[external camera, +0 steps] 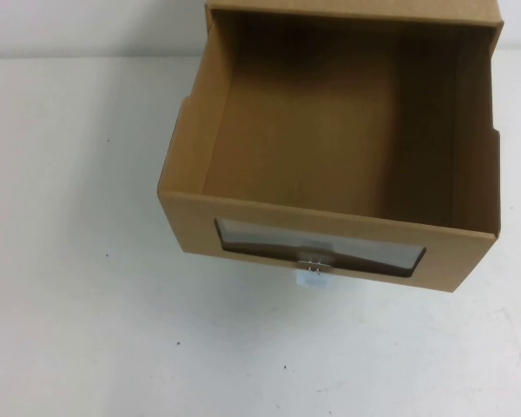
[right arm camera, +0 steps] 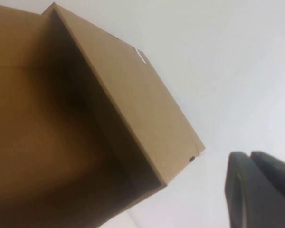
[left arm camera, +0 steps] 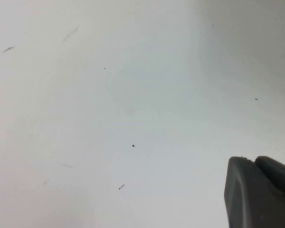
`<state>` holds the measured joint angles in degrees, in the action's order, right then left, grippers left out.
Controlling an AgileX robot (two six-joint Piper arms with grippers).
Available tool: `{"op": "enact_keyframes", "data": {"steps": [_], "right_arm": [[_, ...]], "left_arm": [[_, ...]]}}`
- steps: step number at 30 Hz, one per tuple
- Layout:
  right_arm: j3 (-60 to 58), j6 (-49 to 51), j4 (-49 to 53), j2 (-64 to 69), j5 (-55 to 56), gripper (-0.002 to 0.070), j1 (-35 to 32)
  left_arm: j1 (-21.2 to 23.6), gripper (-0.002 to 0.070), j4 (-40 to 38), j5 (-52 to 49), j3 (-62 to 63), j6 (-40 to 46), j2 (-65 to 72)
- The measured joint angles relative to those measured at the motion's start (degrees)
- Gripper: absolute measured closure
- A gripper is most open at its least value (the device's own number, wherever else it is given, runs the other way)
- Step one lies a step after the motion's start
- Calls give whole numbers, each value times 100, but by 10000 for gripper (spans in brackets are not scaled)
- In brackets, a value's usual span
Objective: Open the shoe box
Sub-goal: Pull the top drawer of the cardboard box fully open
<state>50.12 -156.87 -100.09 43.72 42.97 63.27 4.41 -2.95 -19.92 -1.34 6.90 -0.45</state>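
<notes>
A brown cardboard shoe box [external camera: 191, 156] is seen on the white bench [external camera: 69, 261], right of centre and towards the far edge in the high view. The box is open at the top, and its bare brown inside is shown with nothing in it. At the far end, a cardboard edge [external camera: 356, 9] is laid across the top of the box. In the near front panel, a long clear window [external camera: 321, 246] is cut, and a small pale tab [external camera: 311, 271] is fixed at the middle of its lower edge, hanging just below the panel.

Neither arm is shown in the high view. The left gripper [left arm camera: 252, 160] is held above a bare part of the bench [left arm camera: 133, 95], marked only by a few dark specks; its 2 dark fingers are pressed together with only a thin seam between them, and nothing is gripped. The right gripper [right arm camera: 249, 154] is fully closed and empty as well. It is placed near 1 corner of the box [right arm camera: 133, 109], apart from the cardboard, with the open inside of the box visible beside it.
</notes>
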Motion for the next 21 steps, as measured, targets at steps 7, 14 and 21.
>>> {"op": "enact_keyframes", "data": {"steps": [7, 14, 21], "right_arm": [[0, 0, 0, 0, 0, 695, 0], [0, 0, 0, 0, 0, 695, 0], [0, 1206, 0, -25, -778, 695, -486]], "left_arm": [[0, 679, 8, -4, 0, 0, 0], [0, 679, 8, -4, 0, 0, 0], [0, 679, 8, -13, 0, 0, 0]]}}
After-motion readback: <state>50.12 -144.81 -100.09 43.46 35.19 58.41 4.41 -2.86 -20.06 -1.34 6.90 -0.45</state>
